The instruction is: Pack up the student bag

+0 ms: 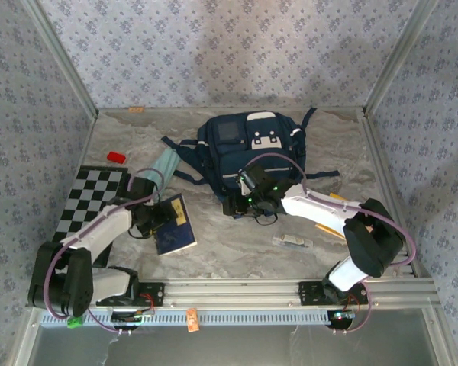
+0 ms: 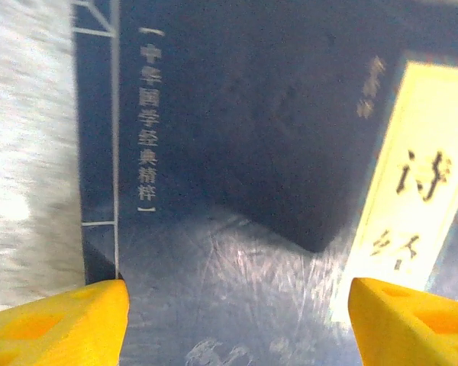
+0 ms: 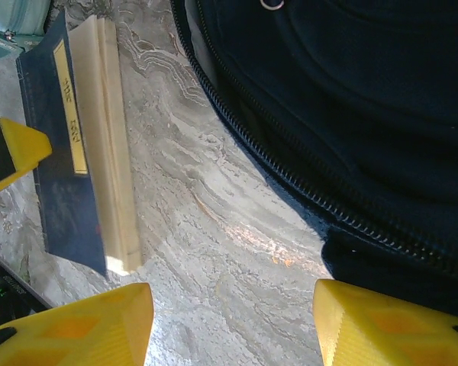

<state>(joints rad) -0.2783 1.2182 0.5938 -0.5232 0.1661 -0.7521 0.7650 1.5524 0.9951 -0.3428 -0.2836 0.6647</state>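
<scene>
Left gripper (image 2: 237, 324) spread wide over a small navy-blue book (image 2: 252, 152), right gripper (image 3: 233, 320) gaping empty beside the large navy-blue fabric backpack (image 1: 252, 152), lying far-centre, long axis near-to-far, zipper end nearest.

The left gripper (image 2: 237, 324) has yellow fingers (image 2: 53, 324); between them the book (image 2: 252, 152) is navy with white characters and a pale yellow label. The right gripper (image 3: 233, 320) has yellow fingers (image 3: 76, 328) too. Between them the table (image 3: 214, 229) is grey-marbled, and past one finger the student bag (image 3: 351, 99) is navy with a dark zip.
</scene>
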